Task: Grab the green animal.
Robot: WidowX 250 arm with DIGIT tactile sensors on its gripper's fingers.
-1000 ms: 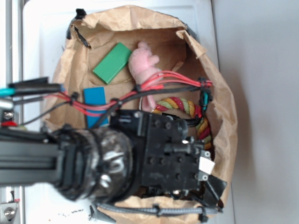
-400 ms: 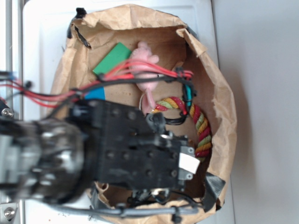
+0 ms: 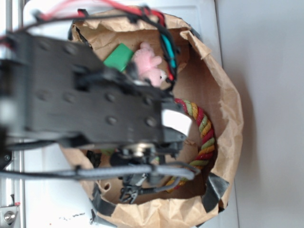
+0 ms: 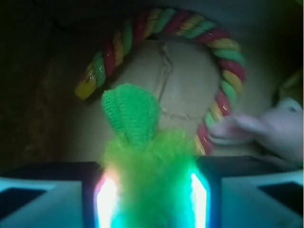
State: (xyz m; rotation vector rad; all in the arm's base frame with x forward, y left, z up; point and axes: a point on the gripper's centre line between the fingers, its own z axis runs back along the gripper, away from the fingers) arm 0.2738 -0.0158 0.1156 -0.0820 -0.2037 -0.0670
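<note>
Arm risen since earlier frame; jaws closed on green animal point(image 4: 147, 156); no readable writing.

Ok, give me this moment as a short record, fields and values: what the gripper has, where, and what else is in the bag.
gripper: shut on the green animal, fuzzy body between the lit fingers
container: brown paper bag, open top
rope ring: multicoloured, on the bag floor beyond the green animal
pink plush: by the far wall
green block: beside the pink plush
</note>
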